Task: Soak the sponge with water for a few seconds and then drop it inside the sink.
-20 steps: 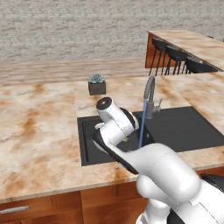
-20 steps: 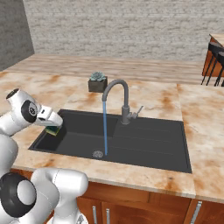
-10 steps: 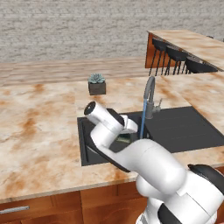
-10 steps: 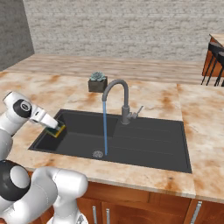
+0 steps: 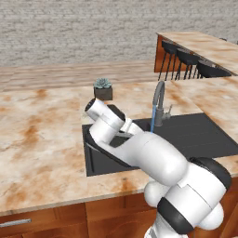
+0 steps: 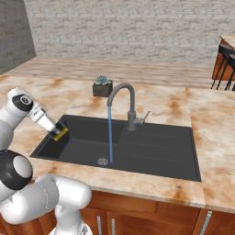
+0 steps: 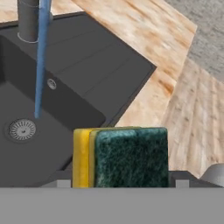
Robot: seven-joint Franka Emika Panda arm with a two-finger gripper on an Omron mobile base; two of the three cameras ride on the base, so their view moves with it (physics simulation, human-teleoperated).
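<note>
Sponge [image 7: 124, 157]: dark green layer over yellow body.
Water [image 6: 110, 137]: light-blue stream.
Sink [image 6: 156, 151]: black basin; grey metal drain.
Faucet [image 6: 126, 98]: grey.
Countertop [image 6: 220, 137] around sink: orange-and-cream marble pattern.
Wall behind countertop: grey brick.

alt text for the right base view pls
The tool holds a sponge above the left end of the black sink, well left of the water falling from the faucet toward the drain. A potted plant stands on the marble counter behind.
</note>
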